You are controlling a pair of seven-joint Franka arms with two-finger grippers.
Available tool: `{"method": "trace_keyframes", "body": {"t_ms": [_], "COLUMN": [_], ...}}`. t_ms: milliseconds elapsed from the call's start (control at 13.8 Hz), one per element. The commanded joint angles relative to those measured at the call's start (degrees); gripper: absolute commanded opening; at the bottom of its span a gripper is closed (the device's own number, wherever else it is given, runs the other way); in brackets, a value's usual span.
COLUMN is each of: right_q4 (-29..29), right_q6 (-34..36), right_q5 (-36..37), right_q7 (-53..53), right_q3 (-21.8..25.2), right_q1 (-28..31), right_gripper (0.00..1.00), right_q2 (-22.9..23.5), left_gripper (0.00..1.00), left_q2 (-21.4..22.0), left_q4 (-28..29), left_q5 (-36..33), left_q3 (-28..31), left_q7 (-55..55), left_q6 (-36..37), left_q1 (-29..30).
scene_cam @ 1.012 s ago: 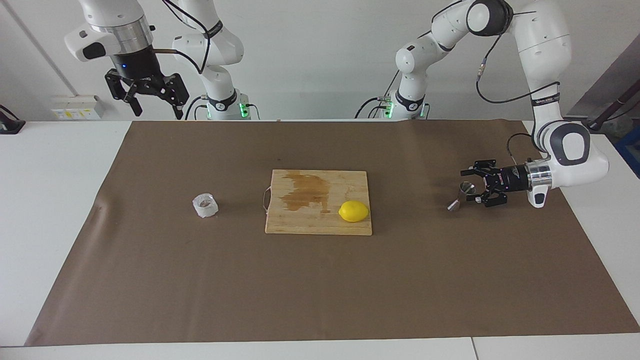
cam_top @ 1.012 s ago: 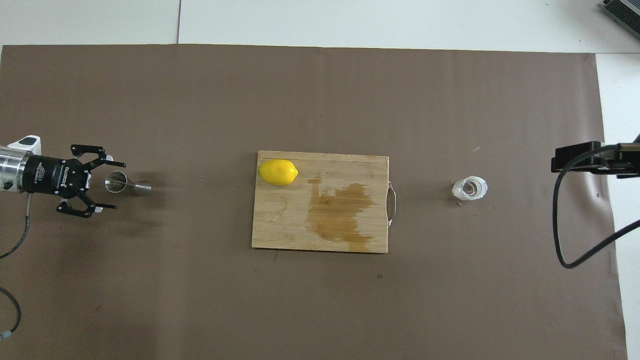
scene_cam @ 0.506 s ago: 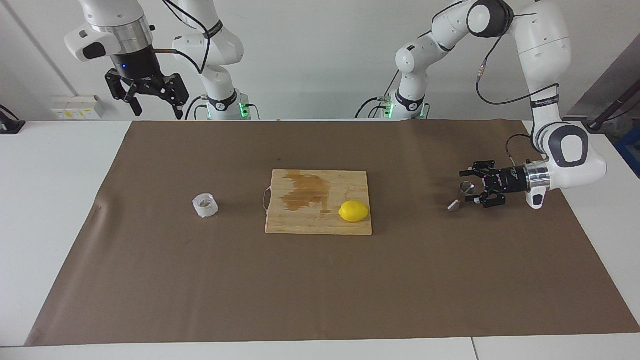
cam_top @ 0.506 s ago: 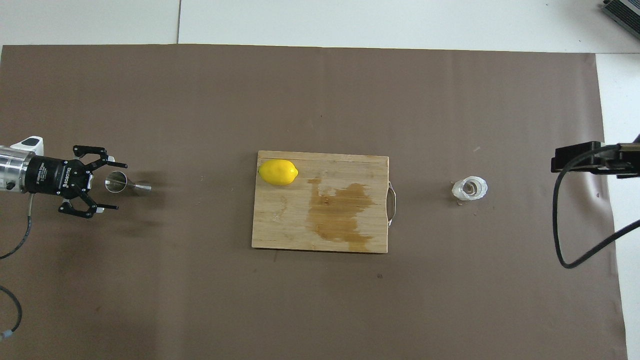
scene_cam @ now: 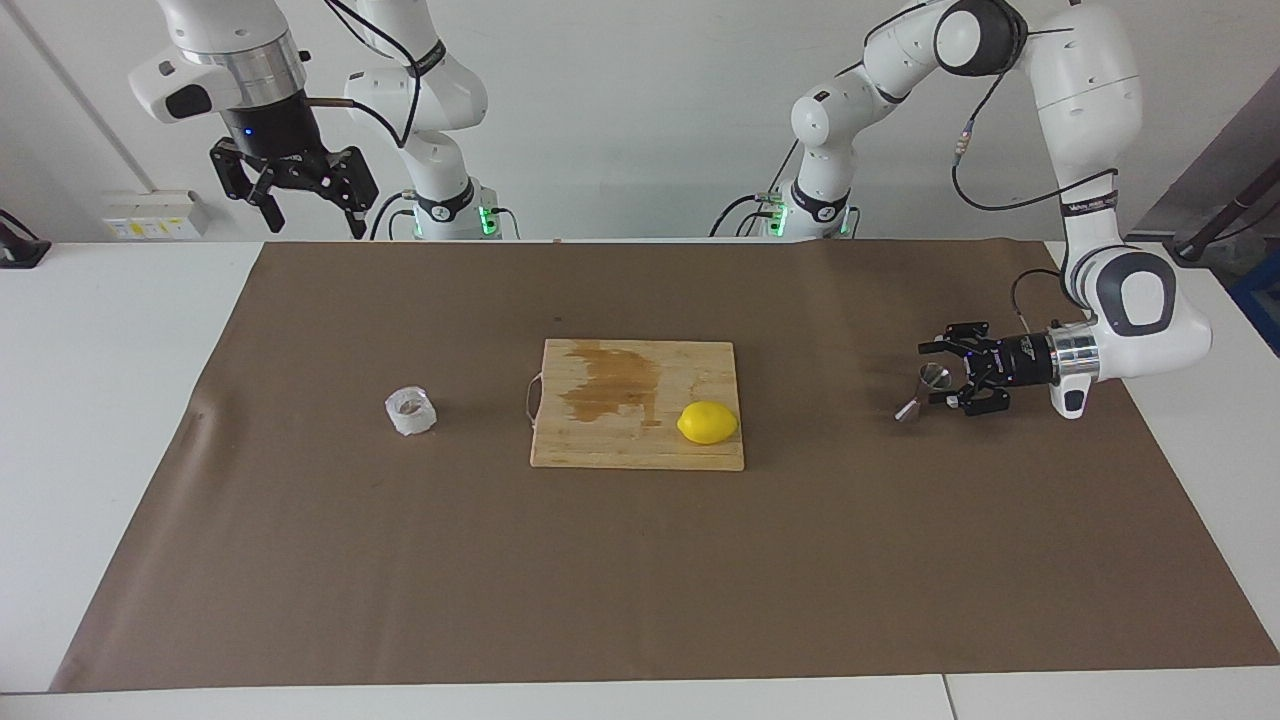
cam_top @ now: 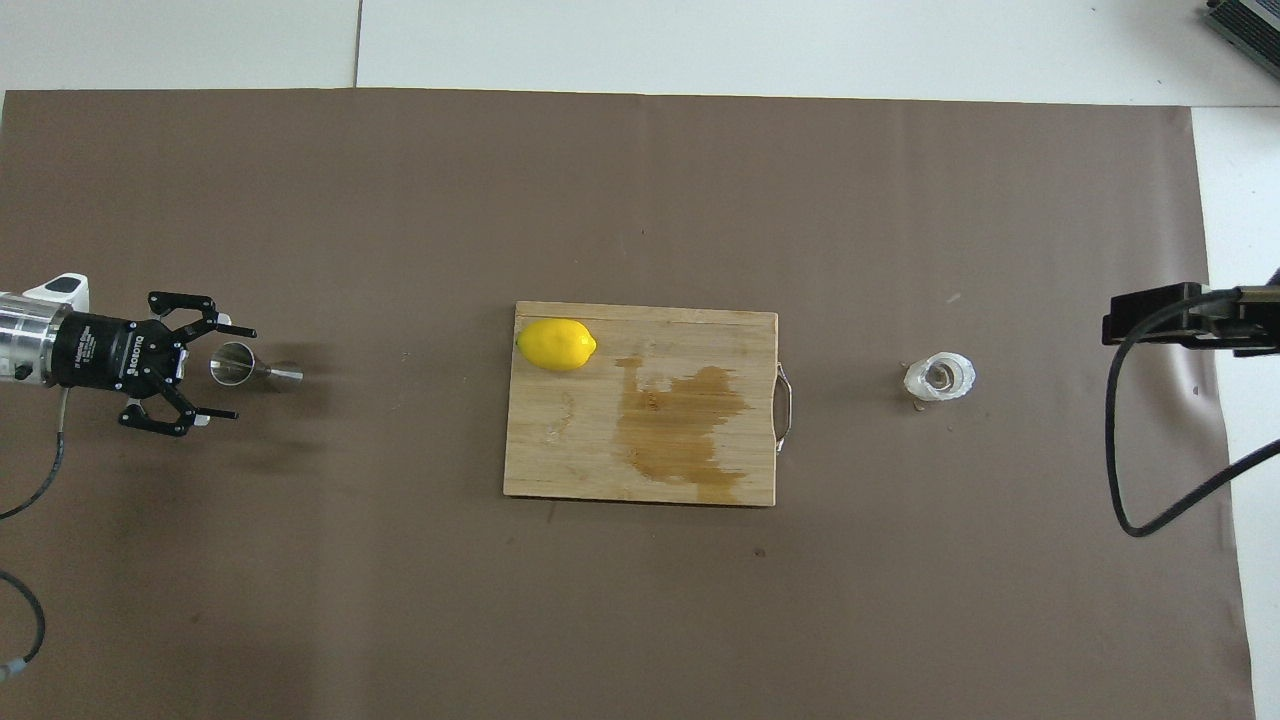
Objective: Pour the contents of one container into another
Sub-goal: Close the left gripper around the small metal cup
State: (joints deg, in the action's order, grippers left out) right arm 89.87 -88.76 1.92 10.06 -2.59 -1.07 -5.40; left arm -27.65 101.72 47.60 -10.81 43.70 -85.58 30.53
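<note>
Currently left gripper [scene_cam: 935,376] at jigger [scene_cam: 924,390], fingers spread around it, not clamped.
Jigger near left-arm edge of surface [scene_cam: 900,560]; cup [scene_cam: 411,410] near right-arm edge; right gripper [scene_cam: 300,205] waits, fingers released.

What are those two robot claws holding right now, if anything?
Nothing. The left gripper stands open around the steel jigger, not yet gripping; the right gripper waits open, raised.

Steel jigger [scene_cam: 922,391] upright; crinkled whitish cup [scene_cam: 410,410] upright, well apart.
</note>
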Motion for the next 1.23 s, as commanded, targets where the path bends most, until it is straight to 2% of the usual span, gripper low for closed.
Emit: {"method": "trace_keyframes", "body": {"t_ms": [0,289,506,867,939,1156], "right_q4": [0.4,0.4,0.4,0.4,0.4,0.4], "right_q6": [0.7,0.7,0.7,0.7,0.7,0.7], "right_q5": [-1.1,-1.1,-1.1,-1.1,-1.1,-1.1], "right_q7": [-1.0,-1.0,-1.0,-1.0,-1.0,-1.0], "right_q3": [-0.1,-0.1,-0.1,-0.1,-0.1,-0.1], "right_q1": [0.7,0.7,0.7,0.7,0.7,0.7], "right_gripper": [1.00,1.00,1.00,1.00,1.00,1.00], "right_q2": [-0.8,-0.8,-0.8,-0.8,-0.8,-0.8], "left_gripper": [0.72,0.62,0.60,0.31,0.21,0.19], "left_q2": [-0.5,-0.5,-0.5,-0.5,-0.5,-0.5], "left_q4": [-0.3,-0.3,-0.3,-0.3,-0.3,-0.4], "left_q5": [-0.8,-0.8,-0.8,-0.8,-0.8,-0.7], "left_q3": [-1.0,-1.2,-1.2,-1.2,-1.3,-1.3], "left_q7": [-0.5,-0.3,0.0,0.9,1.6,1.7], "left_q6": [1.2,1.2,1.2,1.2,1.2,1.2], "left_q1": [1.4,1.8,1.8,1.8,1.8,1.7]}}
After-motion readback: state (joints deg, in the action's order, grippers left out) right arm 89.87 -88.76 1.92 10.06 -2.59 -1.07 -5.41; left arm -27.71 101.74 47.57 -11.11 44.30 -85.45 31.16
